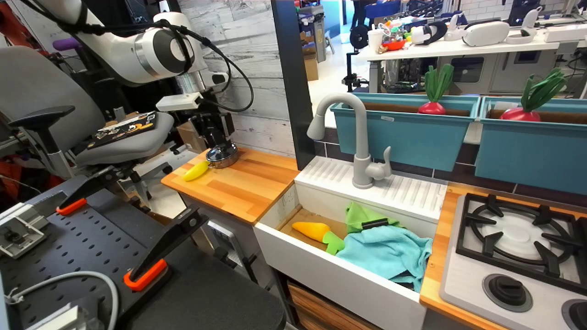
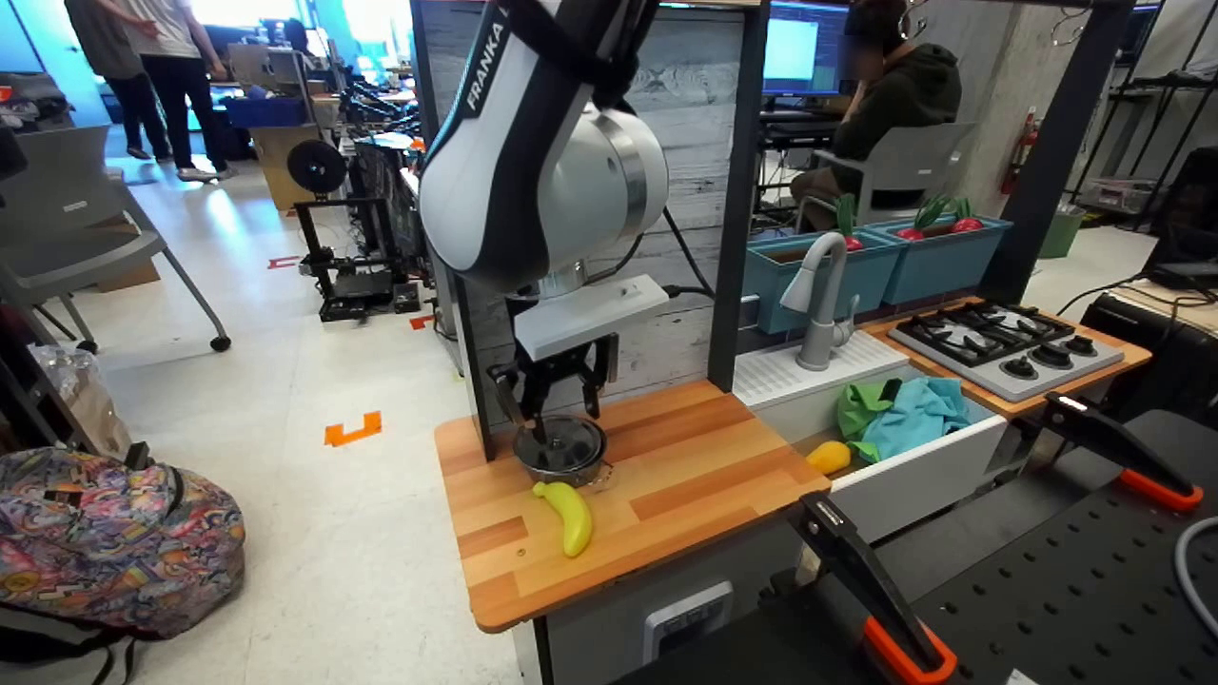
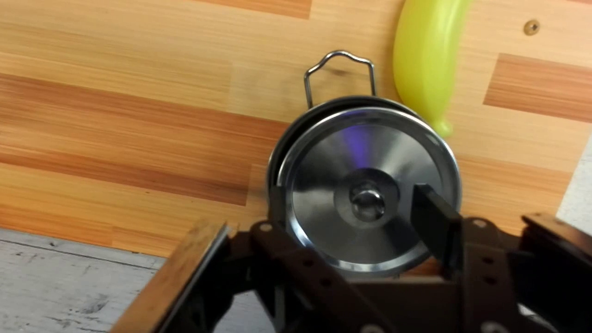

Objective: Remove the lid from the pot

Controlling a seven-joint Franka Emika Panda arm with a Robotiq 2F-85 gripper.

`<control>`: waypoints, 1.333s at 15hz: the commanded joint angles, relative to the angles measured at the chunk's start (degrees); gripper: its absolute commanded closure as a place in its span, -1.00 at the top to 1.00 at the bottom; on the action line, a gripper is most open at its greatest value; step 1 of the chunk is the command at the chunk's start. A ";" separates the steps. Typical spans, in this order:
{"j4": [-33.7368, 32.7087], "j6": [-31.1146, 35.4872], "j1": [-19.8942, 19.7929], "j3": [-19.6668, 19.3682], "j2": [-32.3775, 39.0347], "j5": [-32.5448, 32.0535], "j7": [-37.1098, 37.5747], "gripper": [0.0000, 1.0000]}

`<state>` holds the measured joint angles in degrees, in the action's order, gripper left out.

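The silver pot (image 2: 568,476) stands upright on the wooden counter, its wire handle (image 3: 340,53) showing in the wrist view. The round grey metal lid (image 3: 365,152) lies on the pot, shifted off-centre, leaving a dark crescent of pot rim at its upper left in the wrist view. The lid's shiny knob (image 3: 368,204) is at its middle. My gripper (image 3: 350,192) is open, pointing down over the lid, one finger on each side of the knob and apart from it. In both exterior views the gripper (image 1: 218,141) (image 2: 565,420) is just above the lid; the fingers partly hide it.
A yellow banana (image 2: 574,521) lies on the counter (image 2: 666,457) beside the pot, very near its side. A whitewashed wood wall (image 1: 247,82) rises behind the pot. A sink (image 1: 339,280) with cloths, a grey faucet (image 1: 361,137) and a stove (image 1: 467,275) stand farther along.
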<state>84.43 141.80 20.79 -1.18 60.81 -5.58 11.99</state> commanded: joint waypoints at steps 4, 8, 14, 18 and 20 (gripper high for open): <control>-5.29 0.00 0.58 -0.71 3.89 -1.70 0.50 1.00; -6.43 -0.40 0.91 -0.97 4.99 -1.85 0.52 0.45; -6.84 -0.80 1.08 -1.08 5.31 -1.89 0.54 -0.36; -6.46 -1.12 1.00 -0.95 4.75 -1.89 0.45 -0.65; -4.72 -0.78 0.67 -0.28 3.17 -1.55 0.08 -0.93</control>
<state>81.48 140.66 21.31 -1.40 63.42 -5.70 12.01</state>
